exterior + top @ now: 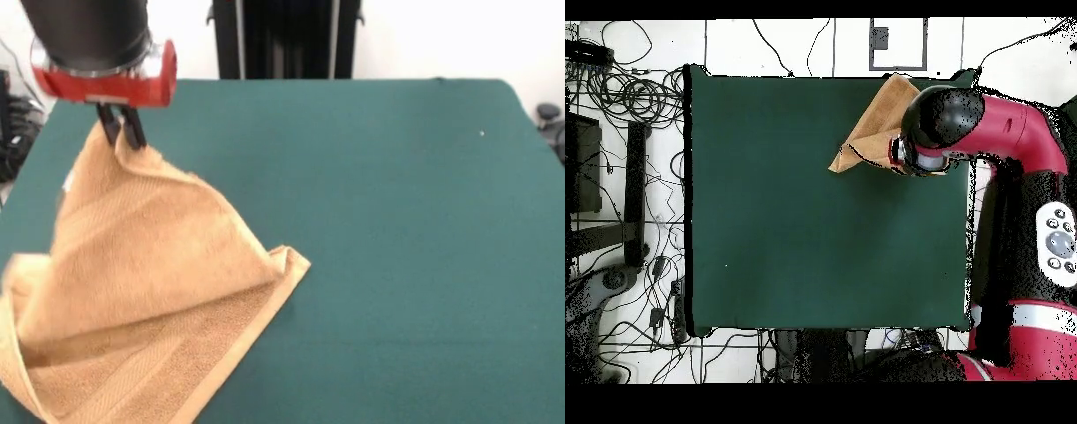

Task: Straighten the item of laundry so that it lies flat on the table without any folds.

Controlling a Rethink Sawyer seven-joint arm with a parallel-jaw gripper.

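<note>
**Towel pinched at one point and lifted into a tent, left side of the table**

Front view: gripper (124,131) at upper left of the frame, below the red and black wrist, black fingers (134,129) drawn close together and clamped on the topmost point of the tan towel (150,291). Hangs from that pinch like a tent, spreading down and outward toward the lower left. One corner resting on the green table (397,247) near the middle of the frame's lower half, woven border band visible along the lower right edge. Lower folds bunched and running out of the frame at the bottom and left edges. Small pale spot on the upper left slope of the cloth, possibly a tag; too small to tell. Right half of the felt surface bare apart from a tiny white speck at far right.

Overhead view: towel (870,135) at upper right of the table (795,220), close to the top edge, partly covered by the arm's round black and red wrist. Gripper itself hidden beneath that wrist here. Cables scattered on the floor at left and along the top of the frame.
</note>
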